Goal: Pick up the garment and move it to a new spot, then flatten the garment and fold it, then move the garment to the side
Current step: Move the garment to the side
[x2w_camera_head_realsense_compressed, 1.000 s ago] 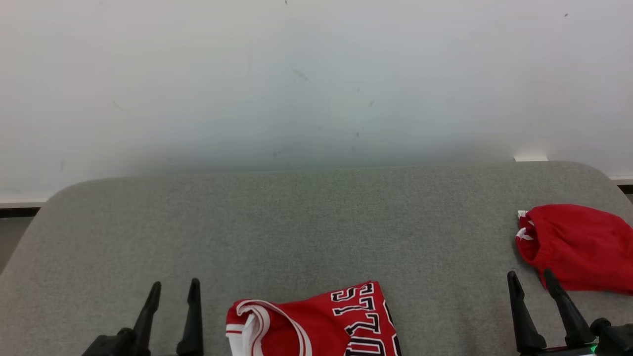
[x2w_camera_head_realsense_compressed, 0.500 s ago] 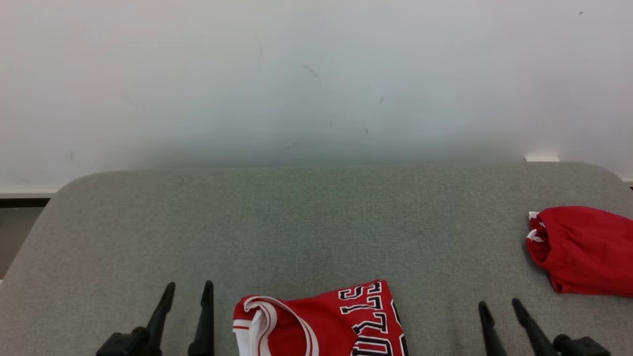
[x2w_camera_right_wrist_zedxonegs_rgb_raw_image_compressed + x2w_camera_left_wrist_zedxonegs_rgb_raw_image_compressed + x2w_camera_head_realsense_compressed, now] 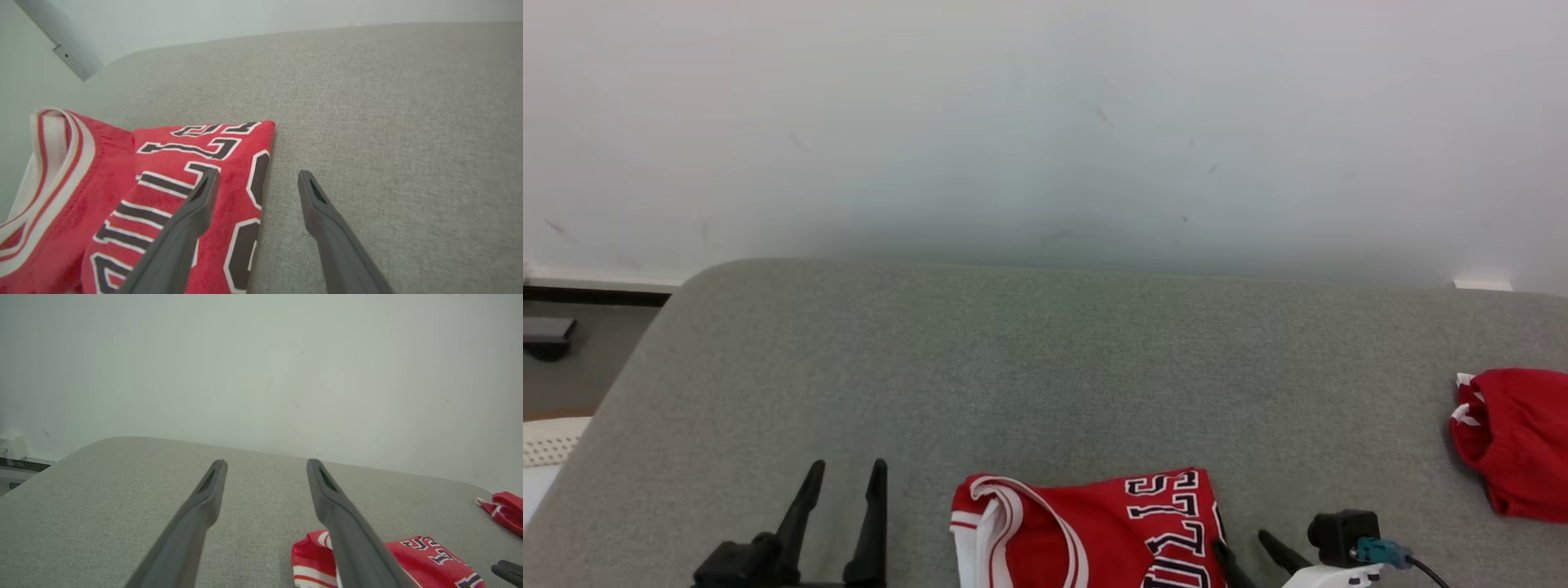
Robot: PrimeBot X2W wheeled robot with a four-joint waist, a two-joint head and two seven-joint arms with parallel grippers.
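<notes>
Grey fabric surface [image 3: 1045, 367], white wall [image 3: 1045, 122] behind, red bundle [image 3: 1515, 441] right.

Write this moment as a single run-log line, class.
jersey: lying on grey surface | left gripper: open, empty | right gripper: open, at jersey edge | second red garment: far right
</notes>
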